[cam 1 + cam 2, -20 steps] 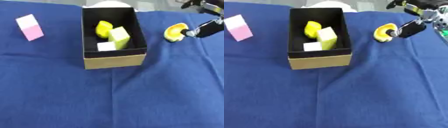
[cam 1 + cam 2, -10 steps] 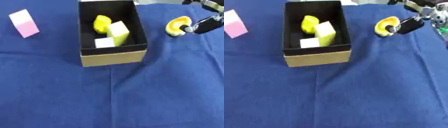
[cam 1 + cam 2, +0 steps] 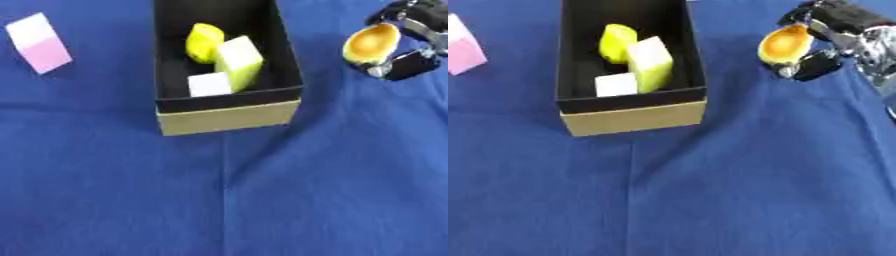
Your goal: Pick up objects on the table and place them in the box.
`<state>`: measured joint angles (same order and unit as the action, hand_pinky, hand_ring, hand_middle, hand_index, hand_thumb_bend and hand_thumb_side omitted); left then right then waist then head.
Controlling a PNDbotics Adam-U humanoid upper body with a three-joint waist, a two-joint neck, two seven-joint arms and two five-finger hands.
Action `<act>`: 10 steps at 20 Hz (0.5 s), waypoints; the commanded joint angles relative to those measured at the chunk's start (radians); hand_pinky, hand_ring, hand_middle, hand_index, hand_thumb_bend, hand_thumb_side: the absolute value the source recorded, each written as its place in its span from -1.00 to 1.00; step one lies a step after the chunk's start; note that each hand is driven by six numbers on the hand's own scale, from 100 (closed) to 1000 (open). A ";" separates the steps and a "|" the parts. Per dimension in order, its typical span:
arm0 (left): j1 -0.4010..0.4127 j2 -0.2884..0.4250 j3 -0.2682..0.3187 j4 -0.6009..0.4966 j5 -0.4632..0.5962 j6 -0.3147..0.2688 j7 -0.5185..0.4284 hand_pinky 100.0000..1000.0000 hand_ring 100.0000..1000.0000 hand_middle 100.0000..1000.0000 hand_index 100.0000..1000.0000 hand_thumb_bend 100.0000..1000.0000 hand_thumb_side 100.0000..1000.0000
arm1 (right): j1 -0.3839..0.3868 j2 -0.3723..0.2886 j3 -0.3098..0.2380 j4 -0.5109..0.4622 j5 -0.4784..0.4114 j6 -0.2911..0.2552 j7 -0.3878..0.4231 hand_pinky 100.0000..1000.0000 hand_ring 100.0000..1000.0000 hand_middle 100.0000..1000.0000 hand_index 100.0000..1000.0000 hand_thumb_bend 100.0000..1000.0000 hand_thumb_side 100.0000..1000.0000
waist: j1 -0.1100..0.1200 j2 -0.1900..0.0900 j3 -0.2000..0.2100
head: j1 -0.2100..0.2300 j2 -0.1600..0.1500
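Blue cloth (image 3: 262, 200), pink block (image 3: 39, 42)

A blue cloth (image 3: 710, 190) covers the table. At about eleven o'clock stands an open box (image 3: 632, 117), black inside with a tan front wall. In it lie a yellow rounded piece (image 3: 616, 42) at the far side, a pale yellow-green block (image 3: 651, 62) leaning just beside it, and a small white block (image 3: 616, 84) touching the green one, nearest the front wall. At two o'clock the right hand (image 3: 833, 37) has its fingers curled round an orange-yellow bowl-shaped thing (image 3: 785, 45), well apart from the box. At ten o'clock, at the edge, a pink block (image 3: 461, 50) lies on the cloth.
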<state>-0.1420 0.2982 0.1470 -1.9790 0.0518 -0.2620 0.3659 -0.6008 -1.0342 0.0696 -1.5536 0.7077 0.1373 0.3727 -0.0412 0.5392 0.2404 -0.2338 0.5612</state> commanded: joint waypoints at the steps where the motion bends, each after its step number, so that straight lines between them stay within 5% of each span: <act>1: 0.000 0.009 0.008 -0.021 -0.011 -0.005 0.005 0.51 -0.02 -0.11 0.56 -0.87 0.18 | -0.001 -0.039 -0.024 0.005 0.036 0.002 -0.005 0.77 0.81 0.64 0.75 -0.26 -0.40 | 0.005 -0.015 0.001 | -0.007 -0.022; 10: 0.003 0.002 0.007 -0.021 -0.015 -0.004 0.006 0.51 -0.02 -0.11 0.56 -0.88 0.19 | -0.007 -0.033 -0.031 0.007 0.005 0.000 -0.017 0.72 0.76 0.46 0.62 -0.24 -0.47 | 0.012 0.002 0.000 | -0.014 -0.030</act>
<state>-0.1409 0.2900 0.1467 -1.9790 0.0432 -0.2649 0.3693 -0.5986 -1.0352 0.0486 -1.5386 0.7283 0.1374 0.3610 -0.0317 0.5617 0.2403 -0.2441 0.5438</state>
